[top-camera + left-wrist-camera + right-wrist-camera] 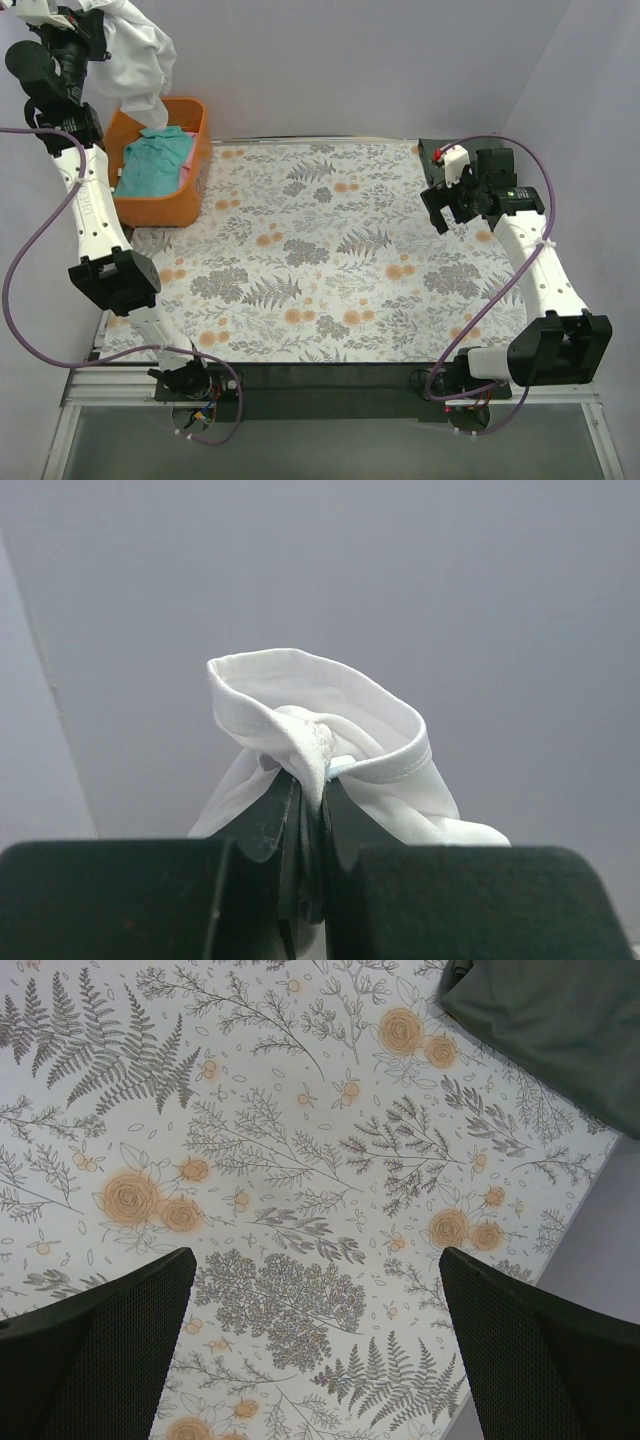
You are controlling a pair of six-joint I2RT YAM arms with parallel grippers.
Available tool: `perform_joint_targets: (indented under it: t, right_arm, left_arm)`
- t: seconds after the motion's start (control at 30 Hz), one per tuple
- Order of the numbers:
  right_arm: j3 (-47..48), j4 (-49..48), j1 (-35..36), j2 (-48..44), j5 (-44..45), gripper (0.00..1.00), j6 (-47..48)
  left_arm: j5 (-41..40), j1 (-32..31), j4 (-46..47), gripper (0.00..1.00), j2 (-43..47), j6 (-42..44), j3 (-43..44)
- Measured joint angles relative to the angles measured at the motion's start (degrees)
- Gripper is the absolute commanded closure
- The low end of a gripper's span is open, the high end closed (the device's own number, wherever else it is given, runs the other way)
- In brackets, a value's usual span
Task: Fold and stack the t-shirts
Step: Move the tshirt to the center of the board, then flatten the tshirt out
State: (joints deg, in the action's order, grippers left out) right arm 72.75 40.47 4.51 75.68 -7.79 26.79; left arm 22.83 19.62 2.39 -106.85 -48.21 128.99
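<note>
White cotton is bunched between the tips of my left claw (312, 790), which is pinched almost fully closed on a fold of the white shirt (330, 715). The fold sits by a hemmed opening, a sleeve or the neck; I cannot tell which. The rest of that shirt hangs below the claw in a loose drape, its lowest end dangling over the orange basket (200, 140). The teal shirt (150, 160) lies crumpled in that basket, beneath my left claw.

My right claw (317, 1260) is spread wide and holds nothing, hovering above the floral table cover (270, 1160). The dark grey-green shirt (560, 1030) lies just ahead of it and off to one side.

I judge this cloth light, limp and a little slippery. It will sag and twist rather than hold a shape, and a single pinch lets it swing. A better hold, I think, is two points along a seam, at the shoulders or the hem, one per claw, so it spreads flat.
</note>
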Motion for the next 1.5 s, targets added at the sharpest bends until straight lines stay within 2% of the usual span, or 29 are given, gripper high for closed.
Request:
perform_joint_targets:
  t: [0.1, 0.2, 0.47, 0.63, 0.73, 0.77, 0.87, 0.9, 0.93, 1.07, 1.17, 1.2, 1.27, 1.3, 1.5]
  right_arm:
    - [0.0, 0.0, 0.0, -0.4, 0.0, 0.02, 0.0]
    - [0.0, 0.0, 0.0, -0.5, 0.0, 0.02, 0.0]
    - [0.0, 0.0, 0.0, -0.5, 0.2, 0.02, 0.0]
    - [0.0, 0.0, 0.0, -1.1, 0.3, 0.02, 0.3]
    - [0.0, 0.1, 0.0, -1.7, 0.1, 0.02, 0.7]
    - [0.0, 0.1, 0.0, -1.8, -0.1, 0.02, 1.0]
    - [0.0, 0.6, 0.0, -1.9, -1.4, 0.02, 2.6]
    - [-0.2, 0.9, 0.0, -1.9, -2.1, 0.02, 3.3]
    - [-0.3, 1.4, 0.0, -1.9, -2.7, 0.02, 3.6]
    - [-2.6, 3.2, 0.2, -1.9, -5.9, 0.04, 5.0]
    - [-5.8, 4.4, 0.7, -1.6, -9.1, 0.13, 5.2]
    - [-7.1, 4.8, 1.0, -1.2, -10.3, 0.19, 5.2]
    - [-9.7, 5.3, 1.7, -0.3, -12.5, 0.24, 5.0]
    - [-10.7, 5.5, 1.8, 0.1, -13.3, 0.28, 4.8]
    - [-15.3, 7.5, 0.4, 2.4, -16.2, 0.32, 3.3]
  left_arm:
    - [4.7, -1.1, 0.9, 1.0, 0.2, -2.6, -1.1]
    - [8.9, -5.6, 1.1, 1.0, 1.3, -3.1, -5.2]
    - [17.6, -25.6, -0.2, 1.0, 13.3, -1.0, -29.4]
    - [22.6, -33.1, 0.7, 0.98, 22.8, -2.9, -45.7]
    - [24.3, -34.8, 1.3, 0.71, 27.9, -5.2, -58.0]
    - [24.4, -34.6, 0.7, 0.56, 29.4, -5.4, -62.8]
    - [23.8, -31.2, -4.5, 0.52, 29.7, -4.5, -72.6]
    - [23.2, -29.0, -7.1, 0.21, 28.9, -4.1, -74.9]
    - [23.1, -26.4, -9.7, 0.17, 27.9, -3.1, -76.4]
    - [23.3, -17.1, -17.7, 0.16, 26.3, 0.3, -77.1]
    - [24.3, -17.0, -20.5, 0.21, 27.6, 4.7, -76.0]
    - [24.4, -18.3, -21.9, 0.23, 28.0, 6.7, -75.2]
    - [23.8, -22.1, -24.0, 0.25, 28.1, 12.0, -72.7]
    - [23.5, -26.3, -24.7, 0.25, 28.1, 14.0, -71.8]
    - [18.8, -47.2, -27.3, 0.25, 24.4, 27.0, -65.4]
